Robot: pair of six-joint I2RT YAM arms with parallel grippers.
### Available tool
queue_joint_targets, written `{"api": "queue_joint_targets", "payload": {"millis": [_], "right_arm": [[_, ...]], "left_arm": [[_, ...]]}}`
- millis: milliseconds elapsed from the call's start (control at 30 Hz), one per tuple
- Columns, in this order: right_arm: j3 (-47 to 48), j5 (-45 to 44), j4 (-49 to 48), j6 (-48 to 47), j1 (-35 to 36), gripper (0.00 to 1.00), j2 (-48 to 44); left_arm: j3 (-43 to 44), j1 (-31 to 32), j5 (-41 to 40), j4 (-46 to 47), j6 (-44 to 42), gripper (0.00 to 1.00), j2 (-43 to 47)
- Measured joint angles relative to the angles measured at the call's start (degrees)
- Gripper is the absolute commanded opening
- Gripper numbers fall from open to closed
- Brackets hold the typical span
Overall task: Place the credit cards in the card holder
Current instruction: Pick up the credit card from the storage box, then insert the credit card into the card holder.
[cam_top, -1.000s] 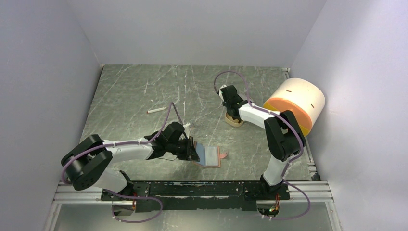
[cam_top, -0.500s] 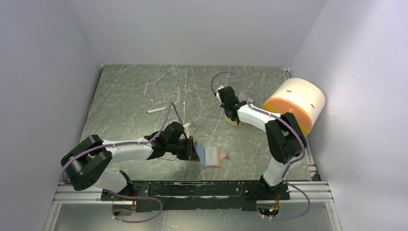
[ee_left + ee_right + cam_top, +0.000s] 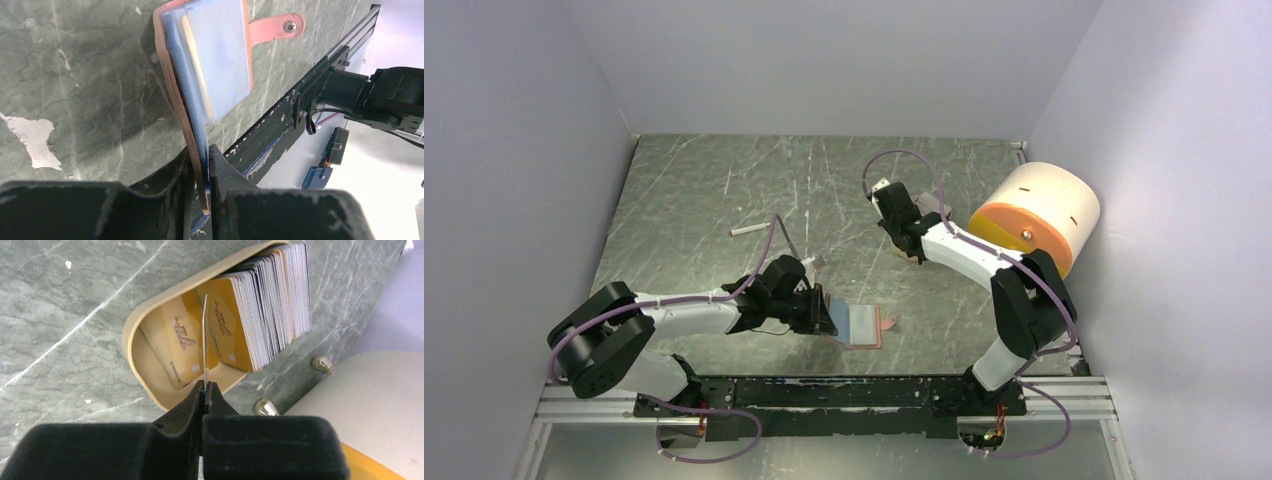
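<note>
Edgewise — card (image 3: 205, 335) in right gripper (image 3: 204, 385)

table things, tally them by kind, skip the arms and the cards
card holder: 1
tan tray: 1
white stick: 1
cream-and-orange cylinder: 1
total: 4

open tabletop (image 3: 856, 268) between tray (image 3: 140, 366) and card holder (image 3: 864, 325) | cylinder (image 3: 1039, 215) crowds tray's right
</note>
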State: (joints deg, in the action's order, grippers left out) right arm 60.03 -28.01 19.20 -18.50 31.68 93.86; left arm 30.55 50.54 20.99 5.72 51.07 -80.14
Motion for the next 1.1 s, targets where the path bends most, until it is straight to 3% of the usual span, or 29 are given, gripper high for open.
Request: {"api": "queue_joint_targets", "payload": {"millis": [100, 600, 867, 1100], "right_arm": [[-0.04, 0.28, 2.01, 2.25, 0.04, 0.00, -1.33], [1.77, 6.64, 12.59, 21.44, 3.45, 0.00, -10.82], [-2.12, 18.29, 9.03, 33.00, 5.86, 0.00, -21.42], [-16.41, 30.53, -1.88, 45.77, 9.35, 0.00, -24.59]], "left_arm": [[-0.31, 0.02, -0.87, -0.20, 0.72, 0.09, 0.28], [-3.48, 0.04, -2.82, 6.29, 8.83, 0.09, -0.57], [-3.02, 0.02, -3.15, 9.35, 10.82, 0.24, -3.10], [-5.11, 0.02, -4.28, 9.66, 11.78, 0.30, -1.99]]}}
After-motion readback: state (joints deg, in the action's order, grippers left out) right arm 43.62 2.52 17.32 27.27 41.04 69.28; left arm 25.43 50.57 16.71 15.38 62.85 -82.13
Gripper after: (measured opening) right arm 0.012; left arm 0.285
